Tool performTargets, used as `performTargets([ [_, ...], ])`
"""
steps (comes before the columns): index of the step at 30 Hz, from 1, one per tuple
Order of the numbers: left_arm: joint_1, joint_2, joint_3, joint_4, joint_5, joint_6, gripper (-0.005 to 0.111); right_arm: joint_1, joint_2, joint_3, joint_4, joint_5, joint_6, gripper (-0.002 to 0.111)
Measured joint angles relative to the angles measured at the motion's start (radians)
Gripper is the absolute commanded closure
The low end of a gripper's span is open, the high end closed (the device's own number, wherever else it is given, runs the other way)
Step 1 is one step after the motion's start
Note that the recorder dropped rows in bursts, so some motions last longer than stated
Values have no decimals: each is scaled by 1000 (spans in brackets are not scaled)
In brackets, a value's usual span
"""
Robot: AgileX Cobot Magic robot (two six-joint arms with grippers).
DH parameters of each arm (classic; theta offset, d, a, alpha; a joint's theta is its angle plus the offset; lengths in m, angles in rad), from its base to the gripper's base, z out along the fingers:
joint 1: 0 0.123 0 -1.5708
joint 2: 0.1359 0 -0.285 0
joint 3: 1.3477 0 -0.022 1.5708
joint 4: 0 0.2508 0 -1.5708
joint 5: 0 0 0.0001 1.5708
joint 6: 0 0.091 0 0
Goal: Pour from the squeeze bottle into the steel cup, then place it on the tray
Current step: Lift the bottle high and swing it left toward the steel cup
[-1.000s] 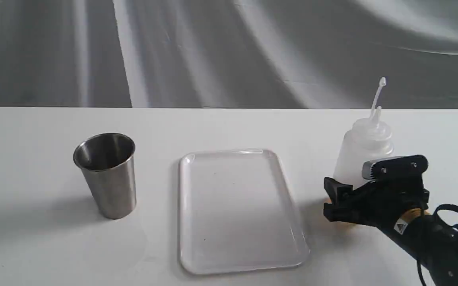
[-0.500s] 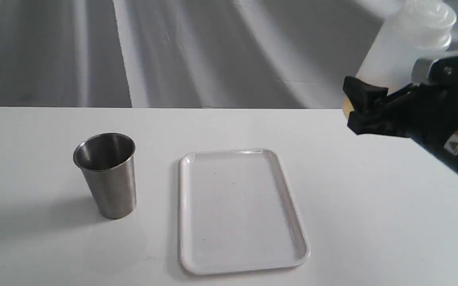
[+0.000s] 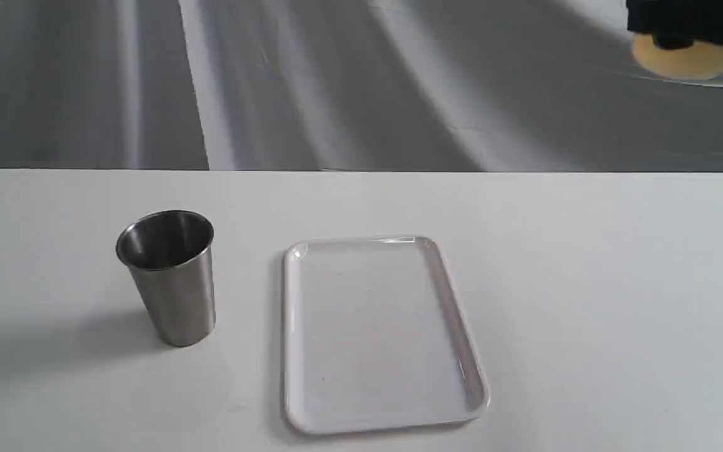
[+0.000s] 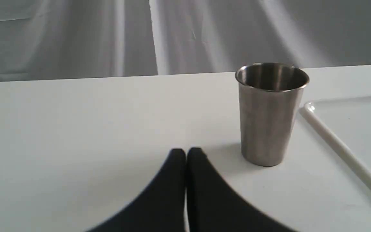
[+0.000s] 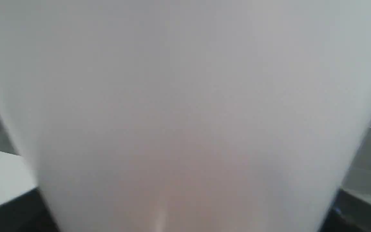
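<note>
The steel cup (image 3: pixel 167 276) stands upright on the table's left side; the left wrist view shows it (image 4: pixel 271 112) beside and beyond my left gripper (image 4: pixel 185 154), whose fingers are shut together on nothing. The white tray (image 3: pixel 380 333) lies bare at the table's middle. My right gripper (image 3: pixel 688 28) is high at the top right edge of the exterior view, shut on the squeeze bottle (image 3: pixel 685 61), of which only the amber base shows there. The bottle's translucent body (image 5: pixel 185 112) fills the right wrist view; its nozzle is out of view.
The white table (image 3: pixel 587 282) carries only the cup and tray. A grey draped cloth (image 3: pixel 336 81) hangs behind its far edge. The tray's rim (image 4: pixel 333 138) runs close to the cup.
My right gripper has lifted the squeeze bottle off the table's right side, straight up to the top edge of the exterior view. Cup, tray and left gripper stayed put.
</note>
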Motion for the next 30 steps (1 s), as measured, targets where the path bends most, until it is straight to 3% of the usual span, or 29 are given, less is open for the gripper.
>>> performTargets([
  [7,0,0,0,0,0,0,107,85,5,-146,-139,142,-12,108],
  [17,0,0,0,0,0,0,107,281,214,-307,-379,516,82,108],
  [24,0,0,0,0,0,0,107,347,271,-316,-653,505,426,108],
  [30,0,0,0,0,0,0,107,348,275,-316,-718,415,492,108],
])
